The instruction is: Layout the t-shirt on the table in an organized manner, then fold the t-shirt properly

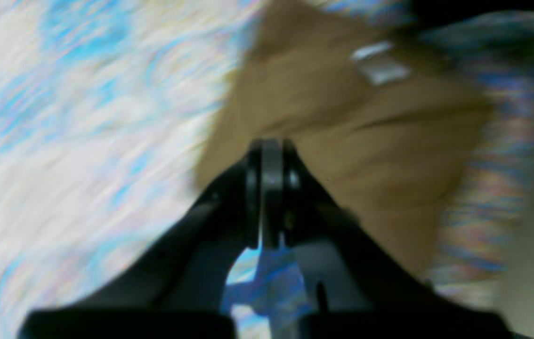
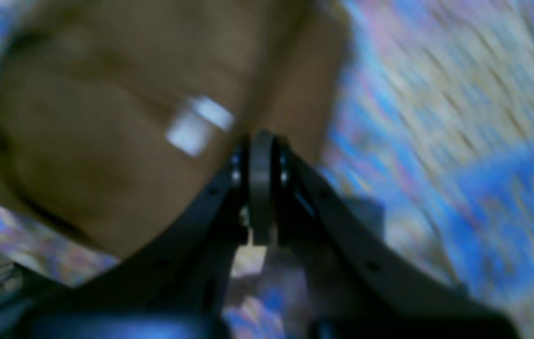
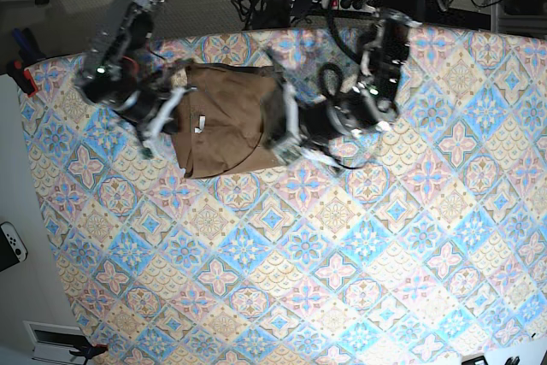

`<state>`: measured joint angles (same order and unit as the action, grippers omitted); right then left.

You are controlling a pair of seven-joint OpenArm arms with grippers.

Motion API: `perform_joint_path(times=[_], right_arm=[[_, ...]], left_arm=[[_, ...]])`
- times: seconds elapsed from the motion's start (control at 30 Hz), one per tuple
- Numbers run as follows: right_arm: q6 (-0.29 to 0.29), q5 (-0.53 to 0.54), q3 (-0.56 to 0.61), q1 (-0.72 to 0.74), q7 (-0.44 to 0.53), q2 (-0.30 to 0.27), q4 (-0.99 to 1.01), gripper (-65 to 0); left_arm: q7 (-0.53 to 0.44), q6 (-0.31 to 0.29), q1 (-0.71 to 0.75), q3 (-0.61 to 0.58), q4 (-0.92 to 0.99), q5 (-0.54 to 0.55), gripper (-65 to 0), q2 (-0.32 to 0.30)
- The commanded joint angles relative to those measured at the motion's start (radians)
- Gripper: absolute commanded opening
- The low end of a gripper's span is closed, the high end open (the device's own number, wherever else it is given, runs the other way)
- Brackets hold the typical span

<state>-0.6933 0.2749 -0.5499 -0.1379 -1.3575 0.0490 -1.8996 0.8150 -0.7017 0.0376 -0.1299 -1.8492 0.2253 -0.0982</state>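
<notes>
Tan-brown soft cloth, the shirt (image 3: 224, 121) will likely handle as light and limp: it should sag, crease and slide on the table (image 3: 359, 279) cover, with no stiffness to hold a shape once let go. The safest places to take it look like the outer edges or corners, pinched through a single hem, one arm on each side, so that it can be drawn flat.

It lies near the far edge of the table, toward the far left corner in the base view, as a rough compact block with wrinkles and a curved seam line. It is plain, with a small white tag (image 1: 380, 66) showing.

Both wrist views are blurred. The left gripper (image 1: 271, 155) has its jaws pressed together at the shirt's edge. The right gripper (image 2: 260, 150) is likewise clenched at the opposite edge. Whether either has cloth pinched, I cannot tell.
</notes>
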Motion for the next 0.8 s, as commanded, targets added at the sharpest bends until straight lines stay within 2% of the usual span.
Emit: perform_joint_path(times=[0.0, 0.23, 0.43, 0.6, 0.77], right_arm=[[-0.005, 0.022, -0.012, 0.011, 0.005, 0.001, -0.022, -65.0], [-0.005, 0.021, -0.032, 0.008, -0.039, 0.001, -0.024, -65.0], [-0.005, 0.021, -0.034, -0.167, -0.039, 0.005, -0.024, -65.0], [-0.005, 0.021, -0.032, -0.202, -0.039, 0.005, -0.024, -65.0], [-0.005, 0.021, -0.029, -0.199, -0.039, 0.005, -0.022, -65.0]], left_arm=[[-0.029, 0.004, -0.037, 0.028, -0.016, 0.019, -65.0, 0.005], [-0.027, 0.004, -0.219, 0.042, 0.127, 0.016, -65.0, 0.007], [-0.036, 0.004, -0.417, -0.08, 0.42, 0.018, -65.0, 0.008], [-0.038, 0.004, -0.522, -0.175, 0.58, 0.019, -65.0, 0.01], [-0.139, 0.004, -0.526, -0.208, 0.684, 0.018, -65.0, 0.021]])
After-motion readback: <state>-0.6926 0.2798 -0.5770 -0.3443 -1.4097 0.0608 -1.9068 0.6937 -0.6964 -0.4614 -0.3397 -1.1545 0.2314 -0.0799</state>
